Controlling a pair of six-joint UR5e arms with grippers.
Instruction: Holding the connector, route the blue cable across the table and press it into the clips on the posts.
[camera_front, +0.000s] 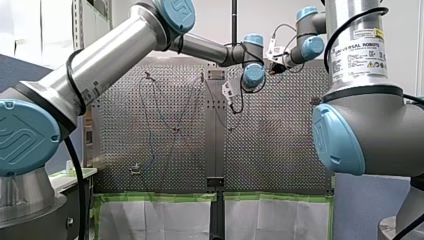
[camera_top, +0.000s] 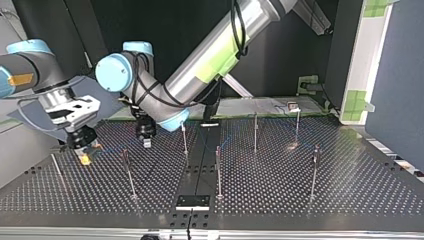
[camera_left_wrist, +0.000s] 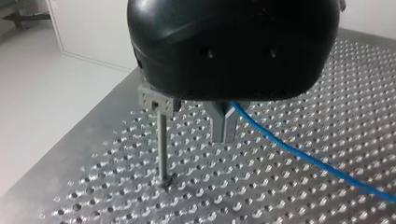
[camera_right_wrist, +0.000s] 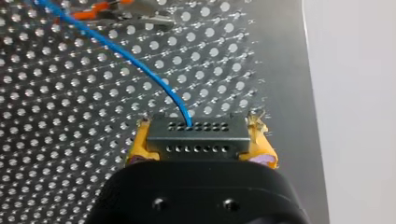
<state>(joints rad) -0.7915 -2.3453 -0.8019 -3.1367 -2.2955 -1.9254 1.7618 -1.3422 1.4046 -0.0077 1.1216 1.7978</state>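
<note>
Front view: our left arm (camera_front: 115, 55) and our right arm (camera_front: 360, 50) both stretch far over worktop (camera_front: 280, 150).
Top view: we see right pincer (camera_top: 85, 158) low at view's left, left pincer (camera_top: 147, 142) near it, pointing down.
Left wrist view: metal fingers (camera_left_wrist: 219, 128) closed on blue cable (camera_left_wrist: 299, 151); post (camera_left_wrist: 162, 144) with clip (camera_left_wrist: 156, 99) beside them.
Right wrist view: yellow pads (camera_right_wrist: 138, 143) clamp connector (camera_right_wrist: 196, 137); blue cable leaves it across worktop.

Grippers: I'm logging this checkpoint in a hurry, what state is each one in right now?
Left gripper: closed on the blue cable.
Right gripper: closed on the connector.
</note>
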